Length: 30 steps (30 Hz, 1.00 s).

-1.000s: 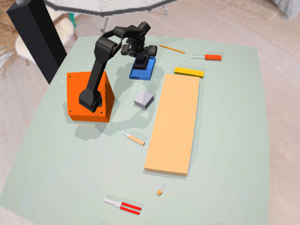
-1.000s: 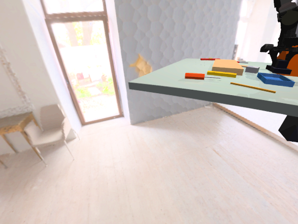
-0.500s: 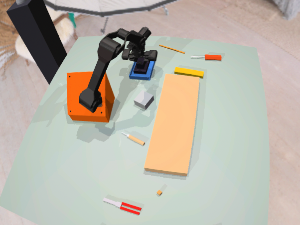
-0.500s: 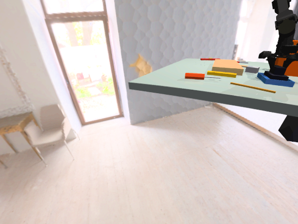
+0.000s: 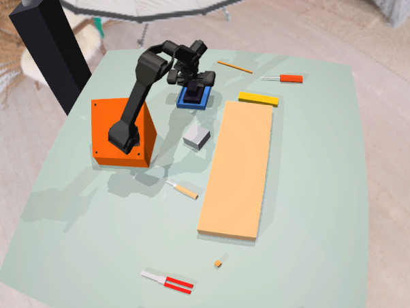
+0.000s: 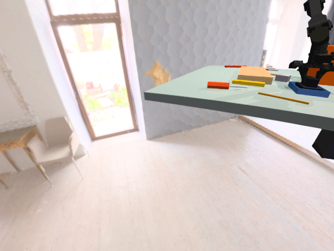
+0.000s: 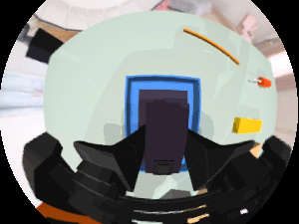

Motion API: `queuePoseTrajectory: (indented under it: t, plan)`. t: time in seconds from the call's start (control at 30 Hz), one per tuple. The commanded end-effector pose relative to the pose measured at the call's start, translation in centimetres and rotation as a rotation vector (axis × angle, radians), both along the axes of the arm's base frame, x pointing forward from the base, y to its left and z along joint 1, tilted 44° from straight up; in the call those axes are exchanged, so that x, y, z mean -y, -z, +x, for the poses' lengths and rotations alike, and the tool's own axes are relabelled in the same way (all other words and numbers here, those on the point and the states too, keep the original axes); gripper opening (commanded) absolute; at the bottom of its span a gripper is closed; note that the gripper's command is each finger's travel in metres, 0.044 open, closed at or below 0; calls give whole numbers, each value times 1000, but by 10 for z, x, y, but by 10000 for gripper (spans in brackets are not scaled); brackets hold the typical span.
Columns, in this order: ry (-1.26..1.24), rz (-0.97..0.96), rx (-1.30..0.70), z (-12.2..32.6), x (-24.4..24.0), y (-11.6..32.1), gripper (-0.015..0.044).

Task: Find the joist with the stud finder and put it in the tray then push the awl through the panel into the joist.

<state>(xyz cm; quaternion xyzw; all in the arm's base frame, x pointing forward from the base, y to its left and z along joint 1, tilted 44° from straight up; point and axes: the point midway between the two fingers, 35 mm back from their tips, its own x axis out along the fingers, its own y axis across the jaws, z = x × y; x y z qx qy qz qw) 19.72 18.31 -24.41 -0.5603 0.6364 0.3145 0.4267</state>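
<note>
My gripper [image 5: 193, 84] [image 6: 310, 79] [image 7: 162, 126] is shut on the dark purple stud finder [image 5: 193, 99] [image 6: 311, 86] [image 7: 163, 111] and points down. The stud finder's wide base is inside the blue tray [image 5: 191, 106] [image 6: 316, 93] [image 7: 161, 78], low between its walls; whether it touches the tray floor cannot be told. The awl [image 5: 186, 191], with a tan handle and a short metal tip, lies on the table left of the tan floor panel [image 5: 238, 170] [image 6: 253, 71] in the top view. The panel lies flat, and no hole shows in its top.
A grey block [image 5: 196, 134] [image 6: 283, 78] lies between tray and panel. A yellow bar [image 5: 258, 99] [image 6: 248, 83] [image 7: 247, 125] lies at the panel's far end. Beyond are a red screwdriver [image 5: 291, 78] and a thin orange rod [image 5: 235, 67]. Red-handled pliers [image 5: 178, 283] and a small cube [image 5: 218, 264] lie near.
</note>
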Motion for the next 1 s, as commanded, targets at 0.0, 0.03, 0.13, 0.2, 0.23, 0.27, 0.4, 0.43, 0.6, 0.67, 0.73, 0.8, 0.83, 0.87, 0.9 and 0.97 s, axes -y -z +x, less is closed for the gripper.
queuePoseTrajectory:
  t: [0.0, 0.03, 0.13, 0.2, 0.23, 0.27, 0.4, 0.43, 0.6, 0.67, 0.73, 0.8, 0.83, 0.87, 0.9, 0.97]
  plan:
    - [0, 0, 0, 0, 0, 0, 105]
    - [0, 0, 0, 0, 0, 0, 131]
    - [0, 0, 0, 0, 0, 0, 210]
    - [0, 0, 0, 0, 0, 0, 263]
    - [0, 0, 0, 0, 0, 0, 289]
    - [0, 0, 0, 0, 0, 0, 315]
    - [0, 2, 0, 4, -20, -18, 420]
    - [0, 2, 0, 5, -28, -26, 440]
    - [0, 3, -2, 5, -65, -71, 440]
    - [0, 3, -2, 5, -65, -71, 440]
    - [30, 11, 26, 15, -51, -64, 440]
    - [137, 12, 86, 37, -34, -85, 440]
    - [197, 11, 120, 49, -23, -97, 440]
    - [257, 10, 153, 59, -11, -108, 440]
    - [301, 8, 178, 67, -2, -117, 440]
    - [395, 3, 231, 81, 19, -134, 440]
